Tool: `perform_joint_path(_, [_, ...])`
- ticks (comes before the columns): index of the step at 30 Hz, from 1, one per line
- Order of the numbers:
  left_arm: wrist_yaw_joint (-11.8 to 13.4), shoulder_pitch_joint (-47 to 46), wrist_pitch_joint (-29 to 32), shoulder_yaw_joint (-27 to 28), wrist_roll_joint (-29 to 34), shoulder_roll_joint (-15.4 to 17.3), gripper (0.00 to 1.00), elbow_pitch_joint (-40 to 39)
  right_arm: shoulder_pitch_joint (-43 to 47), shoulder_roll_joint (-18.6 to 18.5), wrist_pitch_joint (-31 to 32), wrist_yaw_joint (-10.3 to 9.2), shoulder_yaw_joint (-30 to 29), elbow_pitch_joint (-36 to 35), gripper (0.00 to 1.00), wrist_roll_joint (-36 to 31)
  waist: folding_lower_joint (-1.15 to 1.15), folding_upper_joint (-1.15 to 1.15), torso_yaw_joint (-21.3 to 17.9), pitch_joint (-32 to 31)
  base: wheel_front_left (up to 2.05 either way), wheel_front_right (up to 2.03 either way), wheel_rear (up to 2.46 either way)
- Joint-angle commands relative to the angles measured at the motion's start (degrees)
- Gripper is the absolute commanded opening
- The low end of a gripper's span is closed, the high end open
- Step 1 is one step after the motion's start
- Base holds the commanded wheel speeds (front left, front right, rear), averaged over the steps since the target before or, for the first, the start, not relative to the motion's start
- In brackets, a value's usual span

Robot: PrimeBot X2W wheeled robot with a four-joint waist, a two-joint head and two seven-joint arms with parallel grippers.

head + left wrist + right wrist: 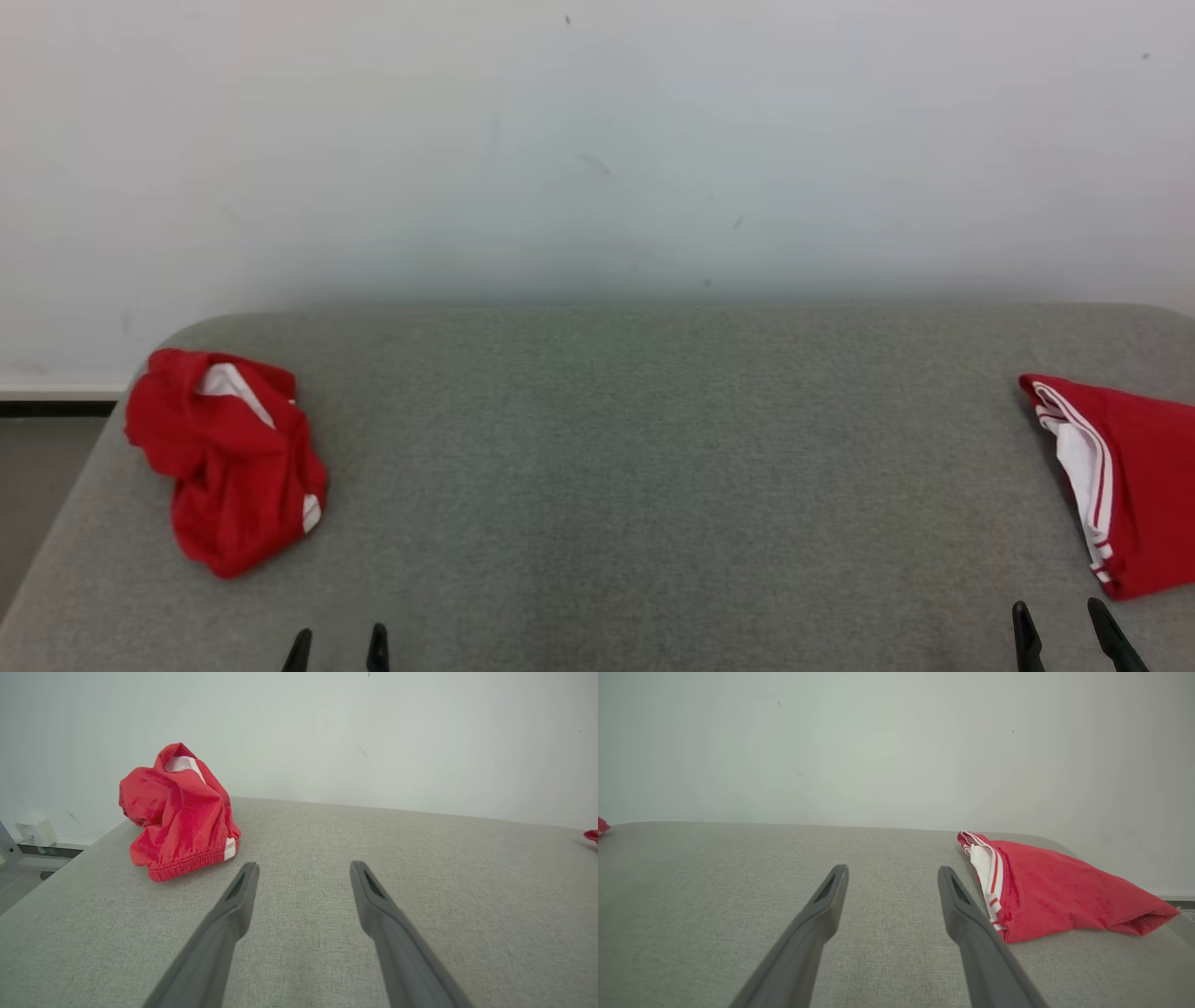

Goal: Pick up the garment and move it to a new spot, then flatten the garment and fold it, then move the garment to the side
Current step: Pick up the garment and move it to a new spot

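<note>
Left gripper (336, 651) sits low at the near edge, its two dark fingers spread wide with only table between them. The crumpled red fabric garment (229, 457), a bit of white lining showing on top, lies ahead of this gripper and off to its left, near the left end of the grey cloth-covered table (653, 467). It is apart from the fingertips, not touching. In the left wrist view its elastic hem faces the gripper, just past the left fingertip, with bare grey cloth in between.

Right gripper (1069, 625) is spread the same way and holds nothing. The folded red garment with white striped trim (1130, 476) lies just ahead of it and to its right. In the right wrist view the trimmed edge sits right beside the right finger — can't tell if they touch. Bare table spans between the two grippers — plain white wall (597, 140) behind.
</note>
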Motion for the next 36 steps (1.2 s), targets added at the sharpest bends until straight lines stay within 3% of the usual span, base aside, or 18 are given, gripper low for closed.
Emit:
perform_joint_path(1, [-0.02,-0.22,0.0,0.19,0.6,0.19,1.0,-0.19,0.59,-0.07,-0.15,-0.13,0.06,-0.24,1.0,0.56,0.0,0.0,1.6,-0.14,0.0,0.0,0.0])
perform_joint_path(12, [-1.17,1.2,0.01,1.76,1.47,0.2,1.0,-0.65,1.02,1.05,-0.15,-0.13,2.33,0.0,1.0,1.08,0.0,0.0,13.16,-0.94,0.0,0.0,0.0])
perform_joint_path(18, [-0.81,2.28,0.01,2.16,1.17,0.18,1.0,-1.85,0.4,1.24,-0.15,-0.13,4.24,0.45,1.0,1.32,0.0,0.0,17.24,-1.23,0.0,0.0,0.0])
perform_joint_path(26, [-1.2,0.95,0.01,2.39,0.72,0.26,1.0,-2.32,-0.04,0.96,-0.15,-0.13,4.72,0.2,1.0,2.53,0.0,0.0,18.0,-0.16,0.0,0.0,0.0])
perform_joint_path(30, [-2.71,-3.7,0.01,2.89,1.08,1.69,1.0,-1.18,0.34,-0.33,-0.15,-0.13,4.16,-0.59,1.0,3.24,0.0,0.0,17.78,1.65,0.0,0.0,0.0])
perform_joint_path(36, [-3.51,-16.21,1.68,2.56,-0.71,1.68,1.0,2.22,-2.7,-3.8,-0.15,-0.13,2.29,-3.38,1.0,3.98,0.0,0.0,16.92,9.6,0.0,0.0,0.0])
